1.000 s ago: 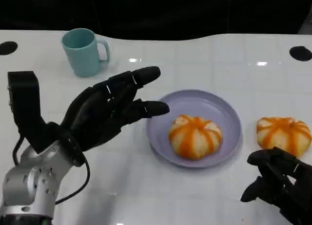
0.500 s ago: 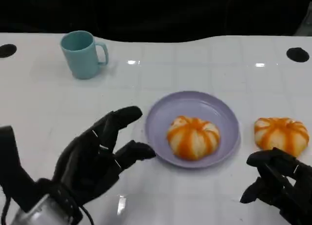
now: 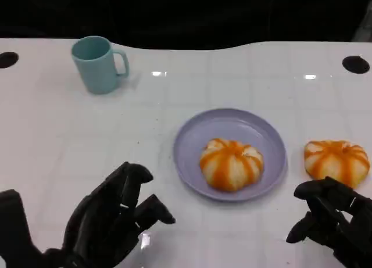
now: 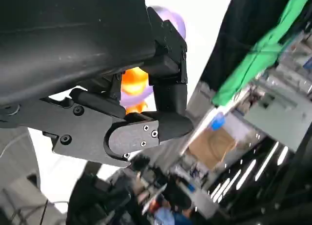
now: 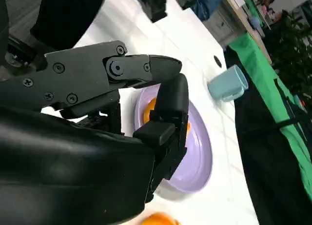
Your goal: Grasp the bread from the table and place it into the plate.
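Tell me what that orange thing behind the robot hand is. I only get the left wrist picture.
Observer: The head view shows a bread roll lying on a purple plate.
Operator: Is it the only one?
Observer: No, a second roll lies on the table beside the plate, just beyond the right robot hand.
Operator: Anything else on there?
Observer: A teal mug stands upright at the far left.

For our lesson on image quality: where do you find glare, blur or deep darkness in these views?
Head view: ceiling lights glare on the white table behind the plate; beyond the table edge all is black. Left wrist view: the room behind the left hand is blurred. Right wrist view: glare on the table, deep darkness in the black hand and cloth.
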`<action>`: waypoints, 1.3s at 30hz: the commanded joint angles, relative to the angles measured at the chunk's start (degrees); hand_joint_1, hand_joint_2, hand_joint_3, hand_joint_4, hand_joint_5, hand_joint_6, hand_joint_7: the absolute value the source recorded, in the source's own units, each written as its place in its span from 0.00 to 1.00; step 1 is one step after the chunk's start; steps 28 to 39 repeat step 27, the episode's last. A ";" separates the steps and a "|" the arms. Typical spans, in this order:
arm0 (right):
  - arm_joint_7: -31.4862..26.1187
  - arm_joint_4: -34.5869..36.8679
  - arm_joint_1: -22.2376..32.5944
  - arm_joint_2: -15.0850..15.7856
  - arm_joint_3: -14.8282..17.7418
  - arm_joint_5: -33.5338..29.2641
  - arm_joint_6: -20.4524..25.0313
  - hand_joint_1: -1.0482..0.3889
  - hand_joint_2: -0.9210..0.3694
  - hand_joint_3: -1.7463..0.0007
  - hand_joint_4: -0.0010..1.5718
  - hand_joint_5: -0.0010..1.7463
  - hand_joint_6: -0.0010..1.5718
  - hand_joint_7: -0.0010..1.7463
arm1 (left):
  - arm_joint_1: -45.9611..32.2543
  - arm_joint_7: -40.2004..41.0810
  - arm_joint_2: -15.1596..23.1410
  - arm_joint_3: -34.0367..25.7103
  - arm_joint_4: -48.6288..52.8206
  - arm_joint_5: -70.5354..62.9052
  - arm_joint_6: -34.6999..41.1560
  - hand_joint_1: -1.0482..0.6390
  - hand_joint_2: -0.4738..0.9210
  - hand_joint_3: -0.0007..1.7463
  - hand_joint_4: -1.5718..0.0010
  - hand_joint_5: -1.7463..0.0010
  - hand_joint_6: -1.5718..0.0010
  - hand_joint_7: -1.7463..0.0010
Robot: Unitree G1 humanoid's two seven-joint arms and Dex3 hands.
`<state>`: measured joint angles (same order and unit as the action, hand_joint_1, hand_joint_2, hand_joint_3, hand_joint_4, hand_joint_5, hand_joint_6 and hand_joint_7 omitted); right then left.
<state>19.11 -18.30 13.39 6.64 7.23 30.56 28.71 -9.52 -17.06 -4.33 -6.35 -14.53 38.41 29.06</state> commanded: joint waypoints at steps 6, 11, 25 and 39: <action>0.11 -1.38 0.64 1.02 0.71 0.42 -0.21 0.41 0.00 0.81 0.37 0.84 0.32 0.67 | -0.36 -0.56 0.22 0.58 3.28 -2.59 -5.10 0.30 1.00 0.26 0.55 0.00 0.69 0.00; 0.21 -1.12 0.57 1.19 0.82 0.14 -0.58 0.41 0.00 0.81 0.37 0.84 0.32 0.66 | -0.15 -0.62 0.35 1.10 4.30 -3.76 -6.75 0.30 1.00 0.26 0.55 0.00 0.69 0.00; 0.09 -0.56 0.19 1.19 1.28 0.38 -0.13 0.41 0.00 0.82 0.37 0.83 0.32 0.65 | 0.85 -1.48 0.49 1.12 6.27 -3.80 -7.88 0.30 1.00 0.27 0.56 0.00 0.70 0.00; 0.09 -0.56 0.19 1.18 1.28 0.38 -0.12 0.41 0.00 0.82 0.37 0.83 0.32 0.65 | 0.86 -1.49 0.49 1.12 6.29 -3.80 -7.88 0.30 1.00 0.27 0.56 0.00 0.70 0.00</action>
